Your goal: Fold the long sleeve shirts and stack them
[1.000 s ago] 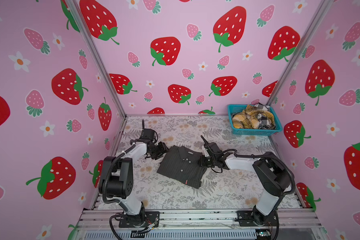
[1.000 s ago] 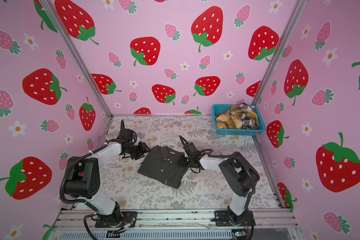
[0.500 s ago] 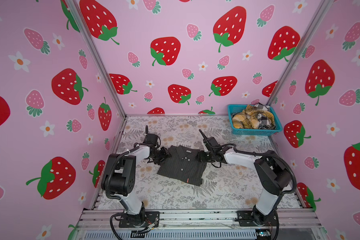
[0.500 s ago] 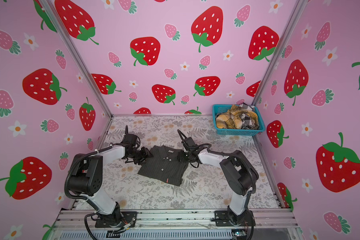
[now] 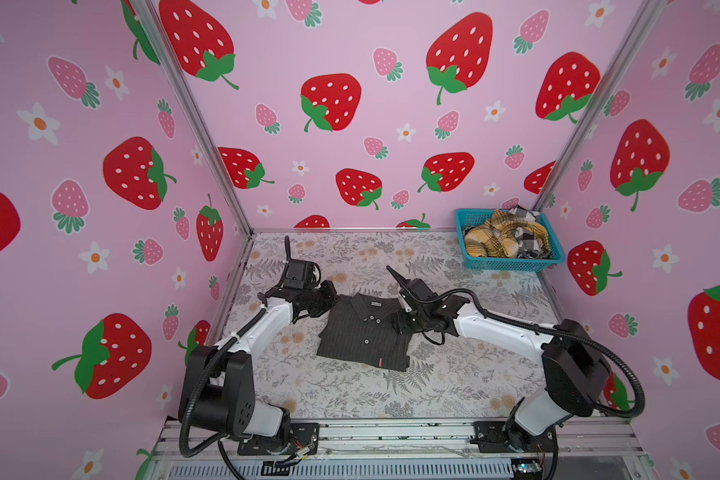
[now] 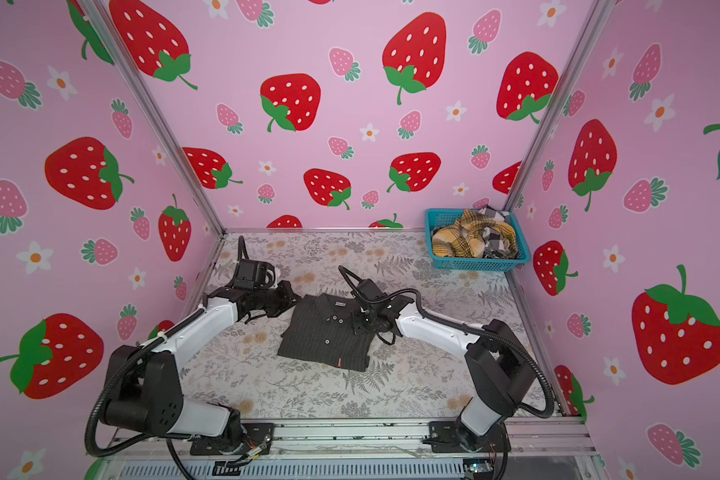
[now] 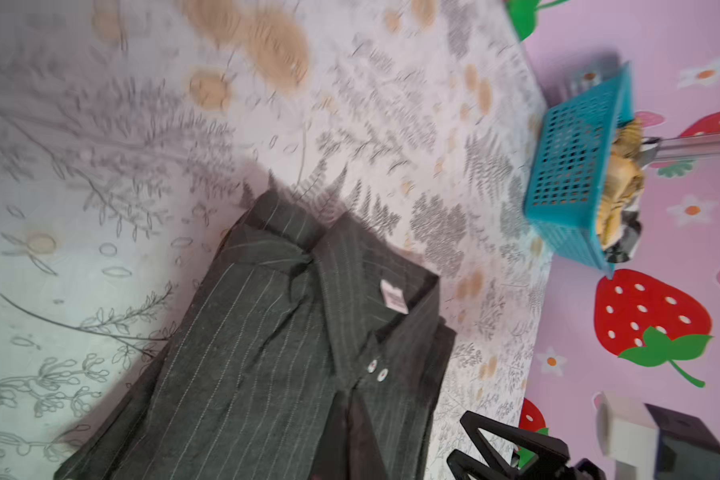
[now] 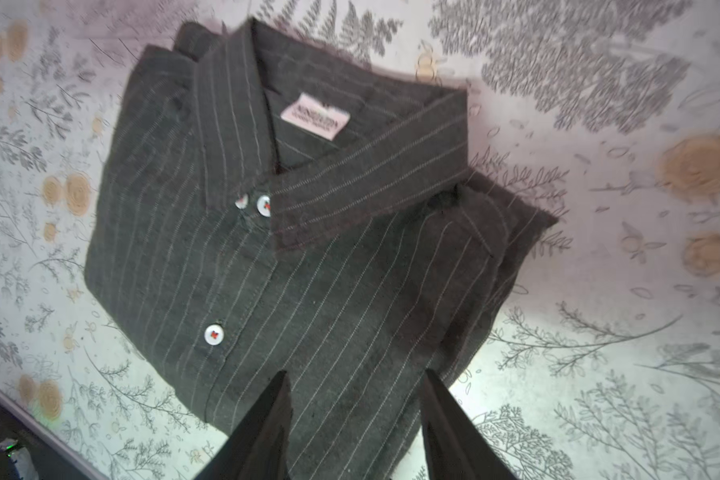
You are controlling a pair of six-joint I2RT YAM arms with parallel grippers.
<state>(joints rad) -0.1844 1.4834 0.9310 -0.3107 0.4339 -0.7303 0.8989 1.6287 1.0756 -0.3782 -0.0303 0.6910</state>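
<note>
Right wrist cam: right pincer [image 8: 356,374] spread over shirt [image 8: 308,249] (top views unclear).

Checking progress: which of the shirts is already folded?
The charcoal pinstriped shirt: it lies folded flat, while the mustard plaid shirt and the black-and-white check shirt are crumpled in the teal basket.

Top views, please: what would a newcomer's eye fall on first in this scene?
Probably the pink walls covered in big red strawberries, which enclose the table on three sides. Next, the folded charcoal pinstripe shirt lying mid-table between the left arm and right arm, and the teal basket in the far right corner, heaped with yellow plaid and black-and-white check shirts.
</note>
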